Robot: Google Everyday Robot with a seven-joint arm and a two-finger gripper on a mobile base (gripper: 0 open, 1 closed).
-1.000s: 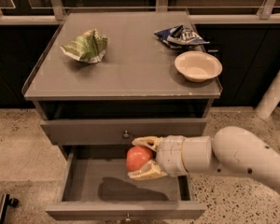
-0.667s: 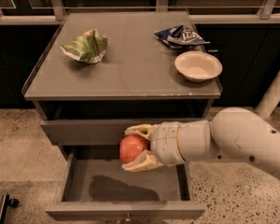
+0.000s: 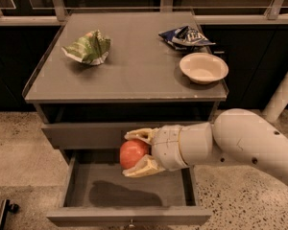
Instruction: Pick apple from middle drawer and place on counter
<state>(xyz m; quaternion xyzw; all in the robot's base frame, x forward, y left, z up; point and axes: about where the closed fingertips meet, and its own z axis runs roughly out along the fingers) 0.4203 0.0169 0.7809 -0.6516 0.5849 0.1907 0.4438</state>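
Note:
The red-orange apple (image 3: 132, 153) is held between the cream fingers of my gripper (image 3: 136, 153), which is shut on it. The gripper and apple hang above the open middle drawer (image 3: 129, 186), in front of the closed grey drawer above it (image 3: 86, 134). The drawer's inside shows only the shadow of the arm. Its front panel with a small knob (image 3: 131, 222) is at the bottom edge. The grey counter (image 3: 129, 56) lies above and behind the gripper. My white arm (image 3: 245, 143) reaches in from the right.
On the counter are a crumpled green bag (image 3: 89, 47) at the left, a blue chip bag (image 3: 185, 36) at the back right and a white bowl (image 3: 203, 67) near the right edge. A white pole (image 3: 283, 97) stands at the right. Speckled floor surrounds the cabinet.
My gripper has lifted the apple up and slightly left, from inside the drawer to above it, near the bottom edge of the upper drawer front.

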